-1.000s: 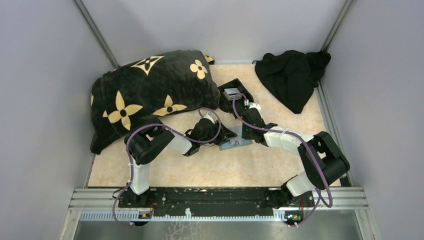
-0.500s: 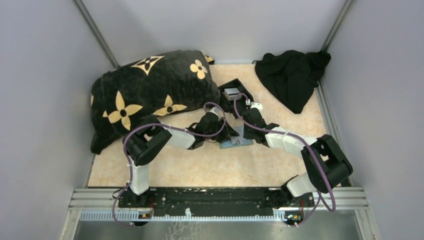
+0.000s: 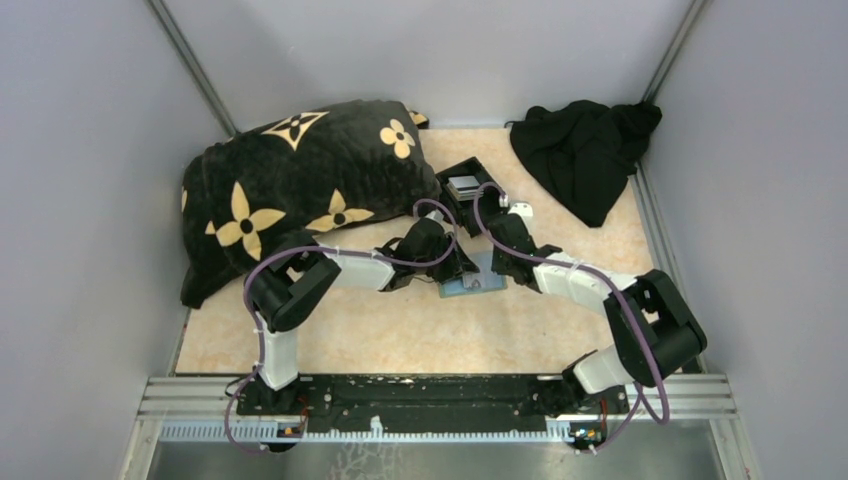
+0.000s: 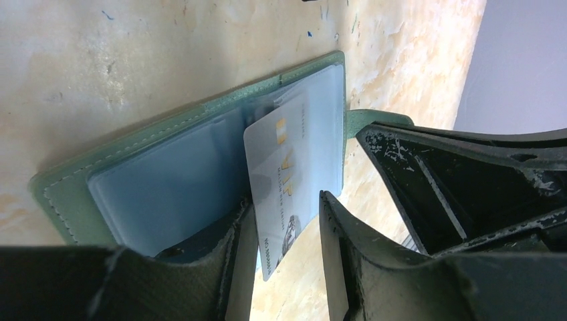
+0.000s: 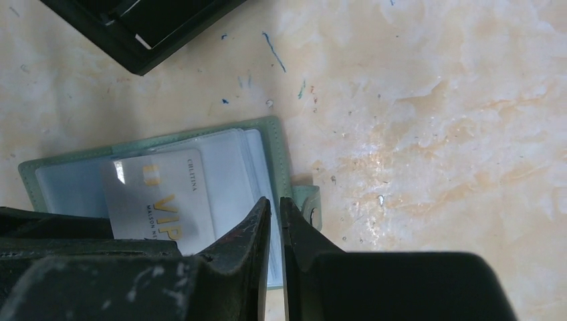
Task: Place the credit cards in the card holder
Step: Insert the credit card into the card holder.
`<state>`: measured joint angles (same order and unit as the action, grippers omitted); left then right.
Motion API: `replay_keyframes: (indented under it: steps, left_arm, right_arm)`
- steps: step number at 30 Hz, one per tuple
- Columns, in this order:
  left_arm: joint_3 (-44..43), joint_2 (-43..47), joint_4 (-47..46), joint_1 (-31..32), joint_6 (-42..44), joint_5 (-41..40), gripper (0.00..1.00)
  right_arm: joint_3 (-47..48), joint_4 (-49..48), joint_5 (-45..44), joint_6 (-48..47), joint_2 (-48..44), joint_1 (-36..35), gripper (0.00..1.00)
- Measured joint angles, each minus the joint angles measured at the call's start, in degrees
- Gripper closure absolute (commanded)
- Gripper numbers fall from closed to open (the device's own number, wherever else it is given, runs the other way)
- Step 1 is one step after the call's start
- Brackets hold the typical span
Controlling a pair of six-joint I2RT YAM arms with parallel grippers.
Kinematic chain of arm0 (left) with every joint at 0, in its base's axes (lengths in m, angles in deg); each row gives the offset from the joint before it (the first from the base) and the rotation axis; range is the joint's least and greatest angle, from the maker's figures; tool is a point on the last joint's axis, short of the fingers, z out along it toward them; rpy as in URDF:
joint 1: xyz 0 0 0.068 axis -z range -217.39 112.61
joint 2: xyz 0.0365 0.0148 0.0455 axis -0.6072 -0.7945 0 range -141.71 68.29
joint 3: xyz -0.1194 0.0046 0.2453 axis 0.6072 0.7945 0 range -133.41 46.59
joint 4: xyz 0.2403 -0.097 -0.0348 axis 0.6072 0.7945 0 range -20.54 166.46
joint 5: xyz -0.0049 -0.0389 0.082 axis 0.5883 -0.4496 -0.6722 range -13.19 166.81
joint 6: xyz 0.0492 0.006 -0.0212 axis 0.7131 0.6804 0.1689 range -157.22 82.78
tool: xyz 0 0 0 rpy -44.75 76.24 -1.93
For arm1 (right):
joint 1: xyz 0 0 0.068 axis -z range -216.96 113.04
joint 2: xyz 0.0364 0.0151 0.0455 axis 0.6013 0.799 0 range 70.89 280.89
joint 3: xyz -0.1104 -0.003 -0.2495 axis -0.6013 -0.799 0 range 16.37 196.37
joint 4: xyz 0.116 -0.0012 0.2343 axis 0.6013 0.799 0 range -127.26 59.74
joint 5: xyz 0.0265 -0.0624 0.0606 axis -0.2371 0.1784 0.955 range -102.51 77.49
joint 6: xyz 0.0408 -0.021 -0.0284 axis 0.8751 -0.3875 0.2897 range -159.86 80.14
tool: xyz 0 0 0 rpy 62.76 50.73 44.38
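The card holder (image 5: 275,150) lies open on the marbled table (image 5: 434,120) between both grippers, with its clear sleeves (image 4: 167,194) facing up. One silver VIP credit card (image 4: 279,174) rests with its far end on the sleeves, and its near end sits between the left gripper's parted fingers. The right gripper (image 5: 275,206), fingers nearly together with nothing visible between them, bears on the holder's tab-side edge. More cards (image 3: 463,186) sit in the black box (image 5: 167,48) just beyond.

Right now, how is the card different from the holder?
The card is silvery with gold letters; the holder is green with clear pockets. The card is smaller than the holder. The card lies askew on top; the holder lies open on the table. Both are thin, flat rectangles.
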<state>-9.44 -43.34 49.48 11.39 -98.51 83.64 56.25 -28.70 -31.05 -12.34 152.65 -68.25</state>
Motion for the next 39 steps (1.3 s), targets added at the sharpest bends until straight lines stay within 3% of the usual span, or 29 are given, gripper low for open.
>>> replay_keyframes:
  steps: [19,39]
  left_arm:
    - [-4.8,-1.3,6.3,0.5,1.2,-0.4,0.53]
    - [-10.0,-3.4,12.0,1.7,1.5,-2.0,0.51]
  right_arm:
    - [0.0,-2.3,0.5,1.1,3.9,3.7,0.99]
    - [0.3,-4.3,2.4,1.1,5.3,4.7,0.99]
